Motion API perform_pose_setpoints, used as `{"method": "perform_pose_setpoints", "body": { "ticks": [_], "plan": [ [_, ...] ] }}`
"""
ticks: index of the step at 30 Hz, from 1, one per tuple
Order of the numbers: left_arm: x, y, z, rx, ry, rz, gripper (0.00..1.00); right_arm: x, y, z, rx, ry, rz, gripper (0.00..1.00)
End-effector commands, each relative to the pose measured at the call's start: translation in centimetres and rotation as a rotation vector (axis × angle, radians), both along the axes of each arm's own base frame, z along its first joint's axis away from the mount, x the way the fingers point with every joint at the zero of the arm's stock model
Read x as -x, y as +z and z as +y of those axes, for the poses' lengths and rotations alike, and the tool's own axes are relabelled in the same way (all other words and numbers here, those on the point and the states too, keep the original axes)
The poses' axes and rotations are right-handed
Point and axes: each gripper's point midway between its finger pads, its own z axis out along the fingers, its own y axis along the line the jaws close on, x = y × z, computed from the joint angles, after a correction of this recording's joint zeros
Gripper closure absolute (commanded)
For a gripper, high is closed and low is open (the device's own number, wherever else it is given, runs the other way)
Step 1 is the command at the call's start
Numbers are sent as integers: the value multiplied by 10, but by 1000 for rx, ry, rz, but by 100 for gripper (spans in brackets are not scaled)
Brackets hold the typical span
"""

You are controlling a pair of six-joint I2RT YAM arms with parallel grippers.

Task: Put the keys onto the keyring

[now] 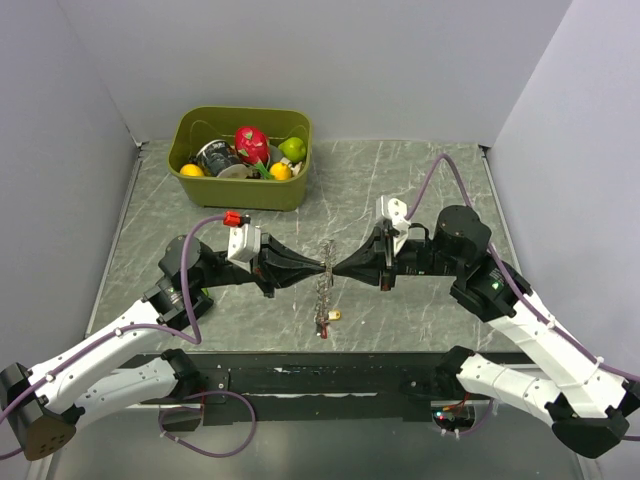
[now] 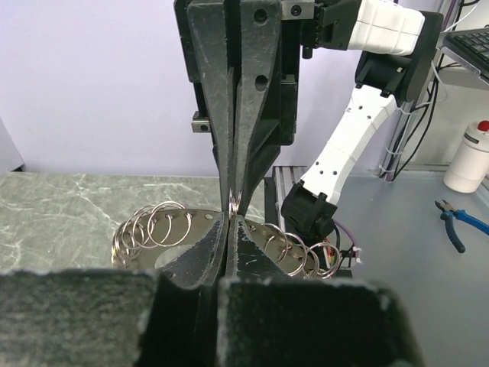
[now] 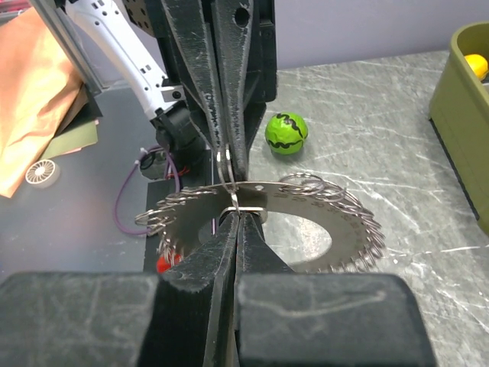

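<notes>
Two claws meet tip to tip at table centre overhead: left gripper (image 1: 316,268) and right gripper (image 1: 340,268), both clamped shut on the keyring (image 1: 322,288), with a key (image 1: 331,316) at its six o'clock. Left wrist: own jaws pinch the ring's rim. Right wrist: likewise. Judged step: steadying the ring. Next, the right claw must release, then the left.

Silver keyring (image 3: 344,222), grey white-veined marble table (image 3: 382,115), olive-green bin (image 1: 240,192)

We see the keyring (image 3: 313,200) as shiny, polished metal, the right pincer (image 3: 237,218) as matt, grainy black plastic, and the tabletop (image 3: 382,107) as smooth marbled grey.
</notes>
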Motion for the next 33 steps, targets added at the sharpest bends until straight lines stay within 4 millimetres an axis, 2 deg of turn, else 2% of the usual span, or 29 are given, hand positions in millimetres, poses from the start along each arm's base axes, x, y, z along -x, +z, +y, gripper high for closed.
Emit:
{"method": "perform_pose_setpoints", "body": {
  "ticks": [1,4,6,8,9,10,12,13,15,18,21,25,33],
  "plan": [
    [15,42,10,128,-27,-95,99,-7,-10,1,21,-18,5,100],
    [19,45,11,143,-47,-97,99,-10,-18,1,47,-31,16,100],
    [18,44,10,139,-50,-93,99,-10,-15,0,45,-40,10,100],
    [17,42,9,128,-46,-88,99,-10,-9,-4,28,-62,-11,95],
    [16,40,8,121,-42,-86,99,-10,-5,-5,18,-70,-20,89],
    [15,39,8,118,-40,-87,99,-7,2,-10,-6,-79,-39,76],
    [13,35,7,105,-33,-82,99,-5,14,-12,-51,-88,-72,61],
    [12,34,7,102,-30,-81,99,-1,23,-16,-82,-90,-88,49],
    [12,32,6,94,-31,-77,99,3,33,-18,-121,-89,-106,44],
    [12,31,5,91,-38,-72,99,9,41,-16,-137,-54,-107,44],
    [11,30,4,86,-37,-66,99,9,46,-13,-138,-37,-102,49],
    [11,29,3,81,-42,-62,99,8,46,-6,-137,-20,-97,53],
    [9,26,1,71,-41,-55,99,8,42,12,-127,9,-81,53]
  ]
}}
